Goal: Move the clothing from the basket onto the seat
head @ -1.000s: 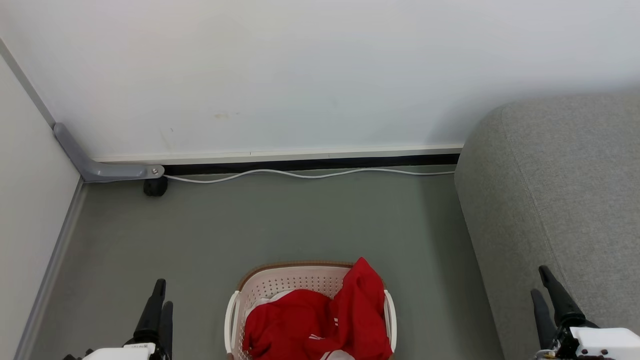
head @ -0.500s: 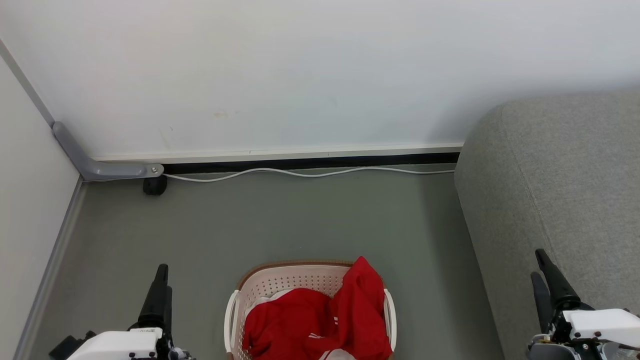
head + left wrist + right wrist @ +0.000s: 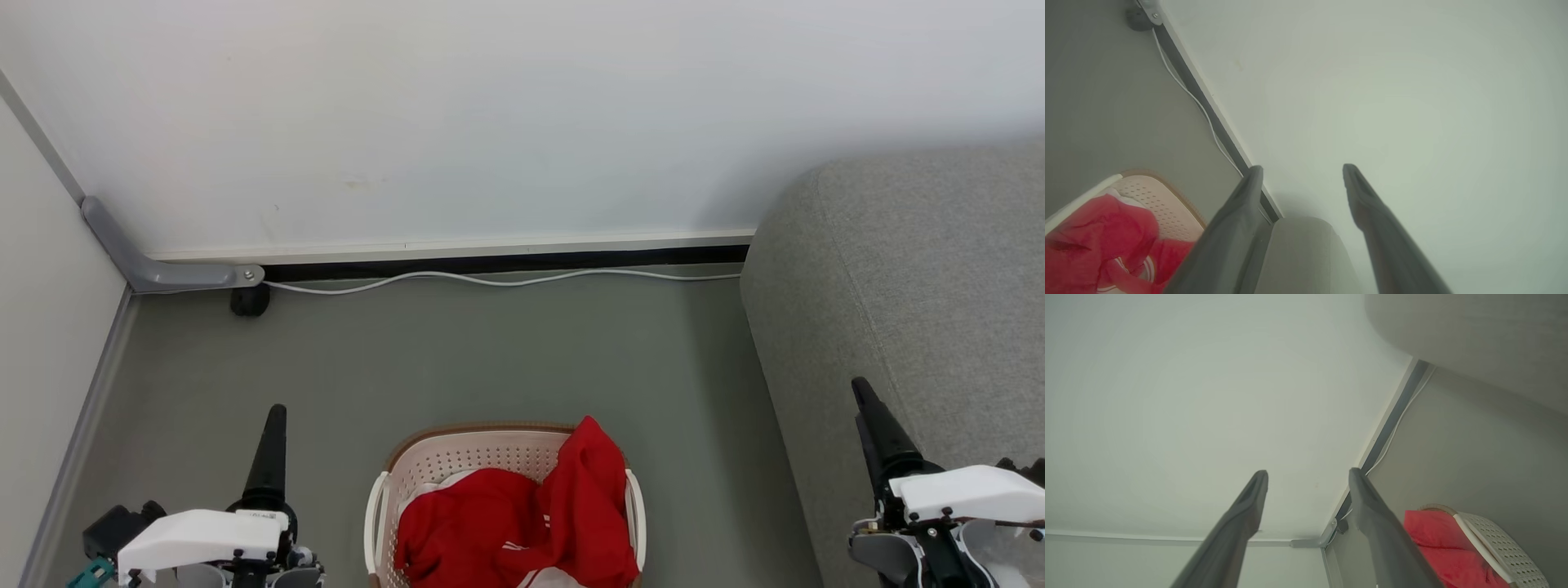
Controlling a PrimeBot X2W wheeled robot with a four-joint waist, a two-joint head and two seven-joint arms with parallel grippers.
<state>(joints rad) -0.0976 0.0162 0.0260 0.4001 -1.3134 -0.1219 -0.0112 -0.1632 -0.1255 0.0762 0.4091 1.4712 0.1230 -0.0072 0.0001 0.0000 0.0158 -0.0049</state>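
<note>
The clothing (image 3: 506, 531), bright red with white trim, lies heaped in the cream perforated basket (image 3: 473, 461) on the floor at the bottom centre; one red fold drapes over its right rim. The grey seat (image 3: 922, 286) fills the right side. My left gripper (image 3: 276, 415) hangs left of the basket, seen edge-on. The left wrist view shows the left gripper (image 3: 1303, 168) open and empty, with clothing (image 3: 1094, 237), basket (image 3: 1163, 204) and seat (image 3: 1298, 253) below. My right gripper (image 3: 859, 392) hovers over the seat's edge. The right wrist view shows it (image 3: 1308, 473) open, beside clothing (image 3: 1433, 543), basket (image 3: 1506, 547) and seat (image 3: 1474, 330).
A white cable (image 3: 506, 280) runs along the baseboard of the far wall. A grey bracket (image 3: 163, 273) and a black caster (image 3: 249, 300) sit in the left corner. Grey floor (image 3: 490, 359) stretches between the basket, the wall and the seat.
Both grippers have risen higher into the head view, with more of their white wrists showing. The basket and clothing have not moved; the camera has shifted slightly.
</note>
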